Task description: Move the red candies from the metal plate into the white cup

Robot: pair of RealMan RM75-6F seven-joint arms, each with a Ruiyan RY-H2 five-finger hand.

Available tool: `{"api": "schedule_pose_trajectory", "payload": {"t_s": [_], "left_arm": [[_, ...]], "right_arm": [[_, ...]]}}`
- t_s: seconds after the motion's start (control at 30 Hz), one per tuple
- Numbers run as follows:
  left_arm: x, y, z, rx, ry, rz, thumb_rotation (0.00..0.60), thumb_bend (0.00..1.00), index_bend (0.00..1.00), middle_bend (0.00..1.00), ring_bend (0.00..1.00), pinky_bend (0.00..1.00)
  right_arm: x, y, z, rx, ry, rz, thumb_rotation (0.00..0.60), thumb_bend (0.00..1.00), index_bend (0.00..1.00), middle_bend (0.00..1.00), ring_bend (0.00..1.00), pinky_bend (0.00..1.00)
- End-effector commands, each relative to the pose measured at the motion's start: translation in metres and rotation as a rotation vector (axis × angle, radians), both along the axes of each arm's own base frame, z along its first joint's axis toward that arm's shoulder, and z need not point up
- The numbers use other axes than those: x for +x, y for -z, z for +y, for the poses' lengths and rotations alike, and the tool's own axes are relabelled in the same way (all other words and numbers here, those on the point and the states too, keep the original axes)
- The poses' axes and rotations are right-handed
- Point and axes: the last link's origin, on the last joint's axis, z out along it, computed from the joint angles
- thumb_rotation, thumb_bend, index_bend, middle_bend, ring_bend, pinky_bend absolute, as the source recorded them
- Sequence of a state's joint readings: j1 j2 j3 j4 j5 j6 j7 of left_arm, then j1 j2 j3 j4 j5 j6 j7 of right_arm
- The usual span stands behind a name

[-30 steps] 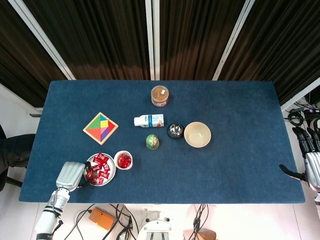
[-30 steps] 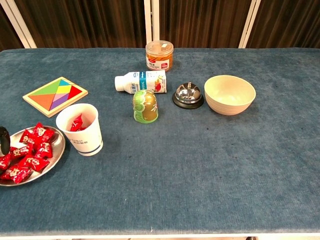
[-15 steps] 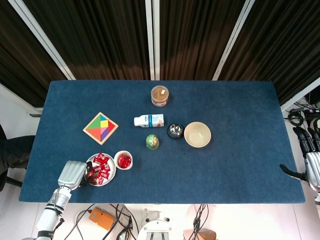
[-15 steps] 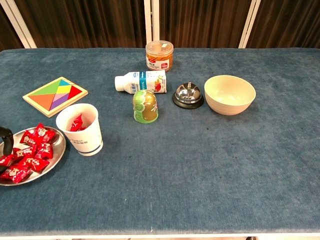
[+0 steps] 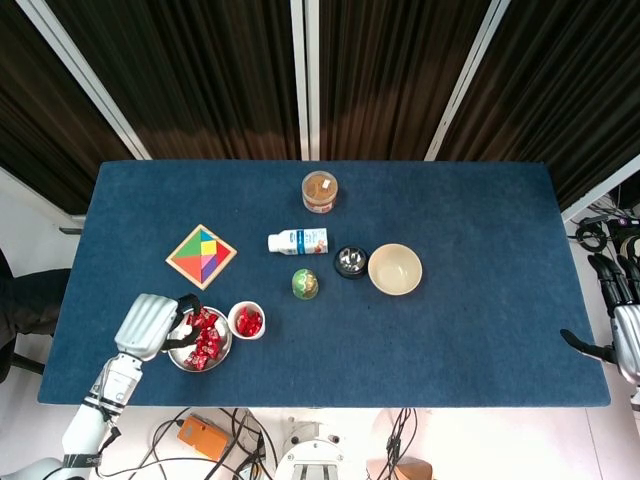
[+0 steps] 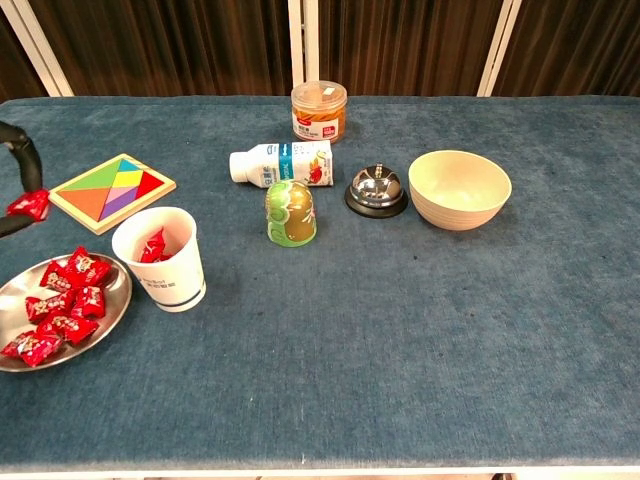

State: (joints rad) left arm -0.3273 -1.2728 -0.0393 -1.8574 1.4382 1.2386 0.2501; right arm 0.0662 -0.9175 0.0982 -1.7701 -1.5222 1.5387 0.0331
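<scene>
Left hand: while it hangs above the left edge of the plate, the left hand (image 5: 150, 325) pinches one red candy (image 6: 27, 205) between dark fingertips (image 6: 22, 150); in the chest view only those fingertips and the candy show at the left border, raised clear of the plate.
Plate: the metal plate (image 6: 112, 312) sits at the near left corner of the table (image 5: 480, 330), with a heap of red candies (image 6: 60, 305) lying on it.
Cup: the white cup (image 6: 160, 260) stands upright just right of the plate, close to its rim, and a few red candies (image 6: 153, 246) show inside it.
Right hand: the right hand (image 5: 622, 320) is off the table's right edge, well apart from everything; it seems to hold nothing with its fingers apart and pointing away, though it is cut by the border.
Puzzle: a coloured puzzle board (image 6: 111, 190) lies flat behind the plate.
Middle of table: a bottle (image 6: 282, 163) lies on its side, a jar (image 6: 318, 111) stands behind it, a green painted egg-shaped toy (image 6: 290, 213) stands in front, and a bell (image 6: 376, 189) sits just beside a cream bowl (image 6: 459, 188).
</scene>
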Motion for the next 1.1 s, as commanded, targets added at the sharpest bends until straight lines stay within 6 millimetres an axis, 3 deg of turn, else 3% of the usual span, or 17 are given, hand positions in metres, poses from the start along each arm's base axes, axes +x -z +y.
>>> {"api": "schedule_pose_trajectory", "payload": {"t_s": [0.03,0.4,0.6,0.83,1.1], "left_arm": [[0.019,0.005,0.011,-0.039,0.046,-0.031,0.600,0.33,0.57,1.00,0.96,0.90],[0.046,0.034,0.031,-0.137,0.070,-0.041,0.600,0.30,0.57,1.00,0.97,0.90],[0.047,0.040,0.033,-0.145,0.065,0.001,0.600,0.15,0.43,1.00,0.96,0.90],[0.042,0.026,0.023,-0.079,0.073,0.009,0.600,0.10,0.37,1.00,0.97,0.90],[0.010,-0.002,0.001,-0.018,0.046,0.019,0.600,0.16,0.42,1.00,0.96,0.90]], "right_arm": [[-0.001,0.000,0.001,0.000,0.003,-0.002,0.600,0.22,0.00,0.14,0.00,0.12],[-0.010,-0.002,0.002,-0.005,0.024,-0.009,0.600,0.22,0.00,0.14,0.00,0.12],[-0.012,-0.001,0.001,0.000,0.029,-0.012,0.600,0.22,0.00,0.14,0.00,0.12],[-0.012,-0.001,0.001,-0.001,0.026,-0.012,0.600,0.22,0.00,0.14,0.00,0.12],[-0.009,-0.001,0.001,-0.001,0.013,-0.010,0.600,0.22,0.00,0.14,0.00,0.12]]}}
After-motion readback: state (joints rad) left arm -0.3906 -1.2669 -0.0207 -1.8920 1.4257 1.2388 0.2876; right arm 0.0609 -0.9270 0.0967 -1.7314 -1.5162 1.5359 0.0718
